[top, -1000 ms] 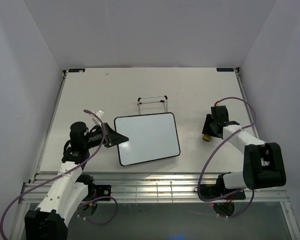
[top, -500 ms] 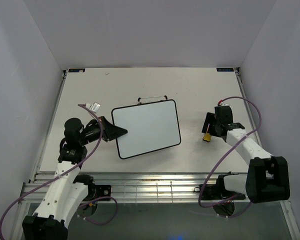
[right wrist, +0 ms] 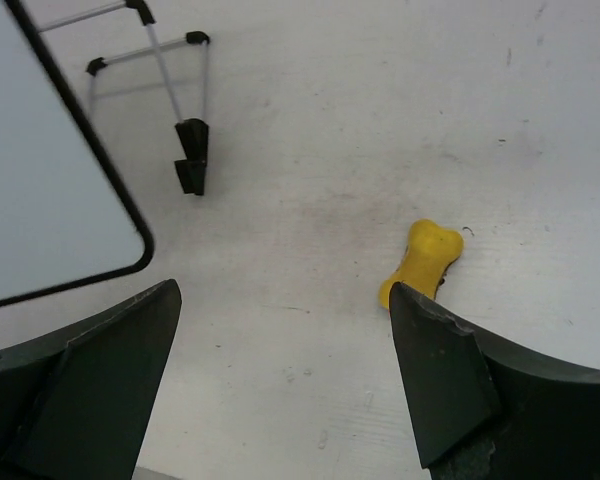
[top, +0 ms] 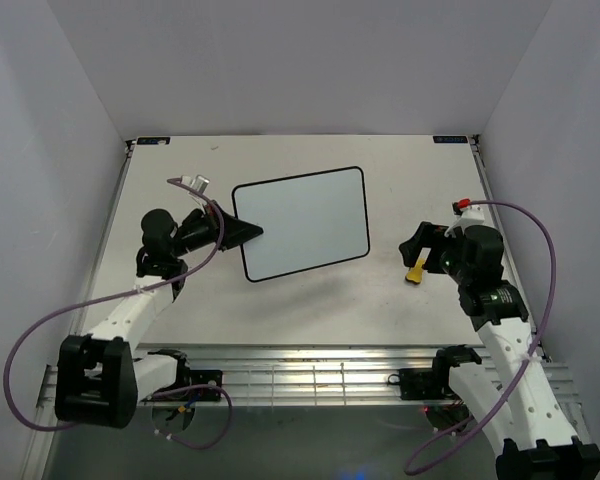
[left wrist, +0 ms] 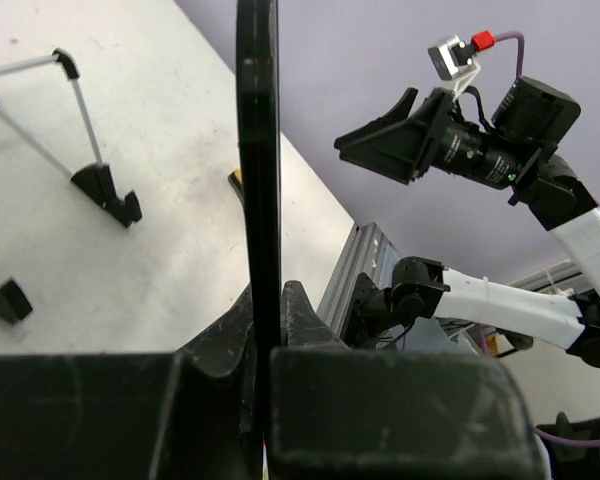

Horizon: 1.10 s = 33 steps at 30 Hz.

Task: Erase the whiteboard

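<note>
Left gripper [top: 242, 232]: clenched on the left edge of the whiteboard [top: 305, 222]. The left wrist view shows the black frame edge-on, pinched between the two fingers [left wrist: 220, 340].

Whiteboard: towards the far middle of the table [top: 400, 170], its left edge in the grip. The face is blank white with no writing visible, and the thin black frame is intact all round. A soft shadow lies on the table along its near edge, so it appears raised off the surface. How high, I cannot tell.

Right gripper [top: 417, 250]: released, with the fingers spread wide and nothing between them. It hangs over the right part of the table, well apart from the board.

Eraser [right wrist: 423, 262]: small, yellow and peanut-shaped, lying on the table below the right gripper. It is close to the gripper's right-hand finger, but nothing touches it.

Wire easel stand [right wrist: 170, 90]: on the table below the board. The board hides it from the overhead camera.
</note>
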Available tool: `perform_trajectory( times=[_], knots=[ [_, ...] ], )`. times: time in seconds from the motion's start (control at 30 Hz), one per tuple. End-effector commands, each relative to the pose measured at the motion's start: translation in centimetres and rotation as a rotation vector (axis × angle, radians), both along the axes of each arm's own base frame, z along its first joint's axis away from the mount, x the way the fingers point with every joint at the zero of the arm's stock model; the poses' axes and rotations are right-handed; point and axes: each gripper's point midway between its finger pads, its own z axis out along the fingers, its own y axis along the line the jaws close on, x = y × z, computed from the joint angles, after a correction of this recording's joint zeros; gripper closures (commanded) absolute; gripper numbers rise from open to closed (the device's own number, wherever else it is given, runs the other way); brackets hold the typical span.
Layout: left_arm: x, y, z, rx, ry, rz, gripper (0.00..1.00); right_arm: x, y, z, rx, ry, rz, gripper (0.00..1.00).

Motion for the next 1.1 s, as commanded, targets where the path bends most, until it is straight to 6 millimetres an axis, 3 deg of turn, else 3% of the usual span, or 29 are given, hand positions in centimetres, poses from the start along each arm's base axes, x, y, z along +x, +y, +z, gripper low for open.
perform_trajectory(
  times=[0.0,0.03,0.1,0.13,0.2,0.23,0.27,0.3,0.37,0.5,0.63,1.07],
  knots=[
    [0.7,-0.7,5.9,-0.060,-0.289,-0.084,1.00,-1.5,1.9,2.9,0.051,-0.066,0.123,0.10],
    [0.6,-0.9,6.8,-0.060,-0.374,-0.120,1.00,-1.7,2.1,3.2,0.057,-0.076,0.135,0.10],
    [2.3,-1.0,5.8,-0.061,-0.368,-0.130,1.00,-2.4,2.5,3.9,0.070,-0.093,0.165,0.10],
    [2.5,-1.1,6.7,-0.062,-0.448,-0.144,1.00,-2.6,2.6,4.1,0.073,-0.098,0.174,0.10],
    [3.9,-1.5,4.9,-0.058,-0.423,-0.184,1.00,-3.1,3.0,4.4,0.083,-0.104,0.202,0.10],
    [4.1,-1.5,5.9,-0.064,-0.495,-0.198,1.00,-3.3,3.1,4.5,0.082,-0.106,0.208,0.10],
    [4.4,-1.5,5.4,-0.063,-0.499,-0.225,1.00,-3.7,3.2,4.5,0.083,-0.103,0.222,0.10],
    [5.6,-1.5,3.8,-0.064,-0.457,-0.236,1.00,-3.9,3.3,4.7,0.081,-0.105,0.232,0.10],
    [7.0,-1.6,3.7,-0.059,-0.459,-0.253,1.00,-4.2,3.3,4.7,0.071,-0.108,0.247,0.10],
    [10.1,-1.2,1.1,-0.034,-0.443,-0.249,1.00,-4.9,3.6,5.3,0.073,-0.112,0.273,0.10],
    [12.4,-0.3,0.0,-0.027,-0.451,-0.226,1.00,-5.4,4.1,6.4,0.086,-0.139,0.307,0.10],
    [16.2,0.6,-3.0,0.017,-0.490,-0.250,1.00,-5.4,4.5,5.9,0.095,-0.115,0.334,0.10]
  ],
)
